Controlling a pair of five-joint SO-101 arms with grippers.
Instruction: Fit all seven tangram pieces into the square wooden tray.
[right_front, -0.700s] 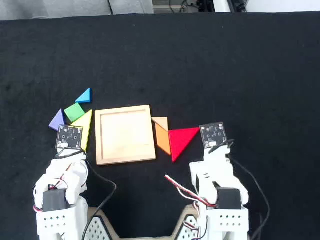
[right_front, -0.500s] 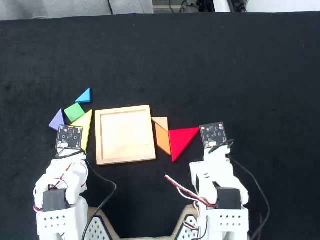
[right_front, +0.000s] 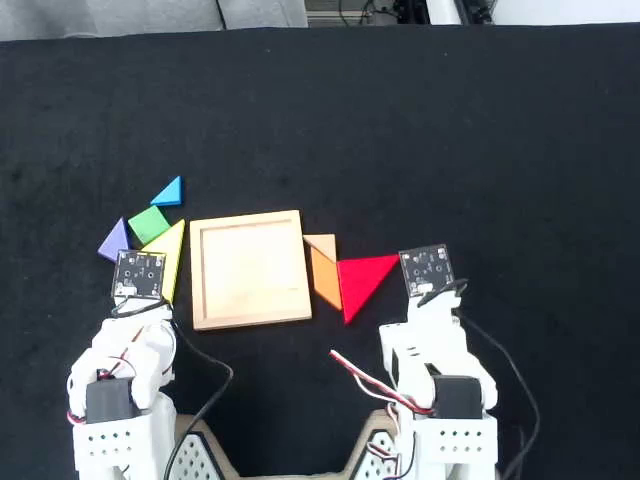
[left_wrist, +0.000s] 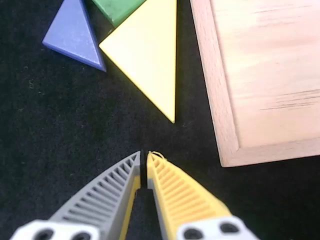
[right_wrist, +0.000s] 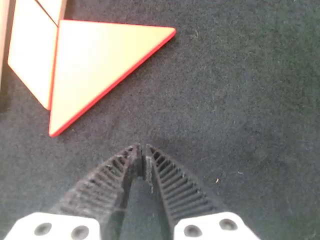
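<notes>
The square wooden tray (right_front: 248, 267) lies empty between the two arms; its corner (left_wrist: 235, 145) appears in the left wrist view. To its left sit a yellow triangle (right_front: 170, 254) (left_wrist: 149, 60), a green square (right_front: 148, 223) (left_wrist: 116, 8), a purple triangle (right_front: 114, 241) (left_wrist: 72, 34) and a blue triangle (right_front: 169, 191). On the tray's right lie a tan piece (right_front: 322, 244), an orange piece (right_front: 325, 279) (right_wrist: 31, 55) and a red triangle (right_front: 360, 282) (right_wrist: 95, 62). My left gripper (left_wrist: 143, 159) is shut just short of the yellow triangle's tip. My right gripper (right_wrist: 142, 152) is shut on bare cloth near the red triangle.
Black cloth (right_front: 400, 130) covers the whole table, with wide free room beyond the pieces. Both arm bases (right_front: 120, 420) (right_front: 440, 410) stand at the near edge, with loose cables (right_front: 355, 375) between them.
</notes>
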